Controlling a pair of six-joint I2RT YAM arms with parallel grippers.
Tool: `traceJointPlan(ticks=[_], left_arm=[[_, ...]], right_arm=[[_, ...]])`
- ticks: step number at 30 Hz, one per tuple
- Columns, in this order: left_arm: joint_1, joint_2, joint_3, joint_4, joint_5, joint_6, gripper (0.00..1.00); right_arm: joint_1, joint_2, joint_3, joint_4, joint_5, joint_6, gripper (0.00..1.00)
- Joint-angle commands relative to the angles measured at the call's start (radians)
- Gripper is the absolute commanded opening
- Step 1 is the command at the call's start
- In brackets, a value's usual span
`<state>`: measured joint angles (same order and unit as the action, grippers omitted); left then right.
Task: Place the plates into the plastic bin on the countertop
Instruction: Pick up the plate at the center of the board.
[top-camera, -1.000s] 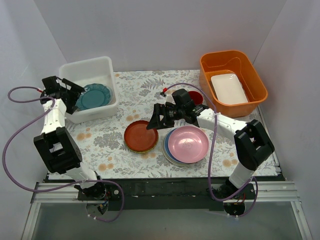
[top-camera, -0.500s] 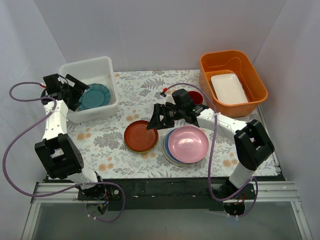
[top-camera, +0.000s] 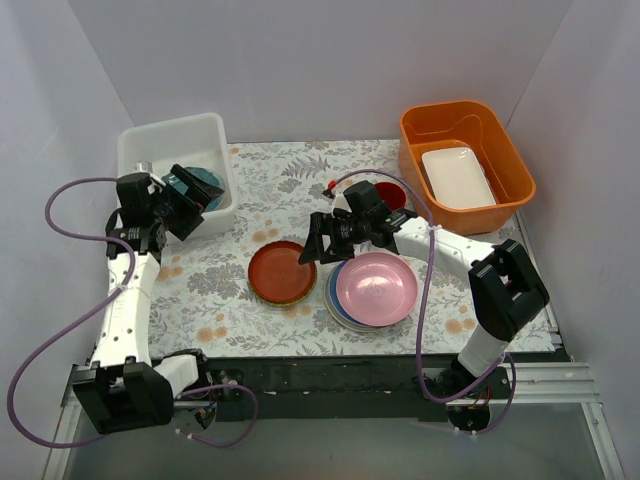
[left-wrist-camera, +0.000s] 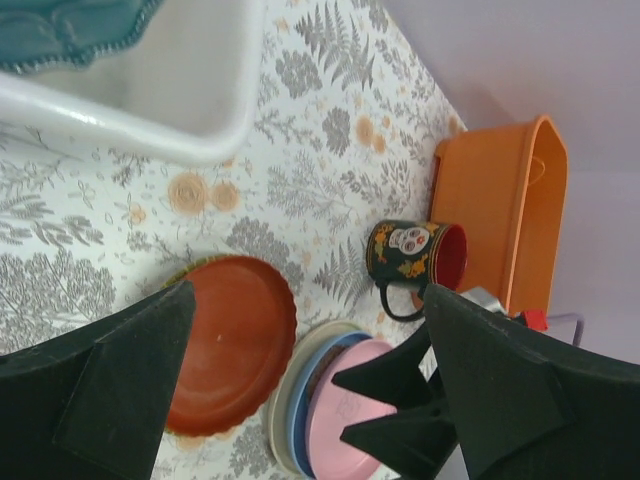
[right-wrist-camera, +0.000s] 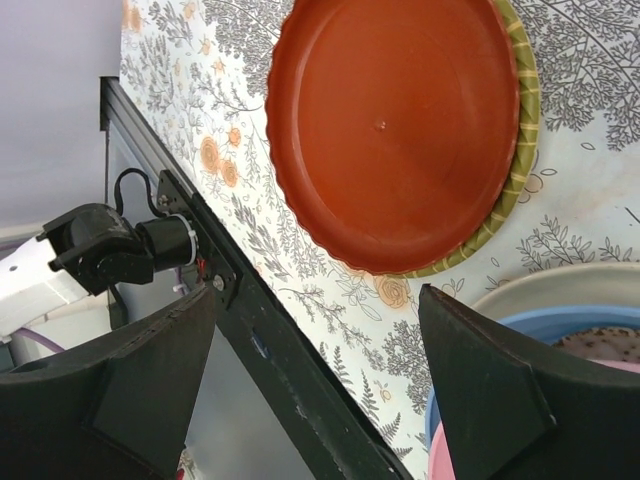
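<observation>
— What holds what, starting at the left?
— The white plastic bin sits just beside the left pincer. That pincer hangs at the bin's near corner, spread wide and gripping nothing. One teal plate with a beaded, scalloped rim lies inside, next to the fingers.
— And the other tub?
— The orange tub stands well behind the right pincer and holds a white rectangular dish. A dark mug with a red inside stands on the counter just behind that pincer.
— The plates outside the bin?
— Under the right pincer, which is released and empty, lies a red plate with a fluted edge. It rests on a yellow-green plate. Just beside the pincer, toward its wrist, a glossy pink plate tops a blue plate and a cream plate.
</observation>
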<state>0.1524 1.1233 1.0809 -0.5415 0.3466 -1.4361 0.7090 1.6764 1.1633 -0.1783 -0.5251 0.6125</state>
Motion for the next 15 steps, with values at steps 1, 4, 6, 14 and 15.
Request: traceJointPlan(ticks=[1,4,6,14,15], left_arm=[[-0.039,-0.106,-0.090,-0.035,0.009,-0.038,0.98],[-0.060,-0.192,-0.175,-0.043,0.012,-0.069,0.98],[-0.068,-0.232,-0.211,-0.067,0.011,-0.086,0.98],[-0.077,-0.345,-0.318,-0.143,0.014,-0.072,0.98],[-0.076,-0.347,-0.322,-0.143,0.014,-0.060,0.98]], right_arm=[[0.009,-0.046,0.032,-0.026,0.030,-0.025,0.89],[0.009,-0.038,0.039,-0.032,0.037,-0.026,0.89],[0.009,-0.032,0.050,-0.035,0.036,-0.026,0.89],[0.012,-0.003,0.045,-0.035,0.043,-0.025,0.88],[0.012,-0.001,0.045,-0.035,0.043,-0.026,0.88]])
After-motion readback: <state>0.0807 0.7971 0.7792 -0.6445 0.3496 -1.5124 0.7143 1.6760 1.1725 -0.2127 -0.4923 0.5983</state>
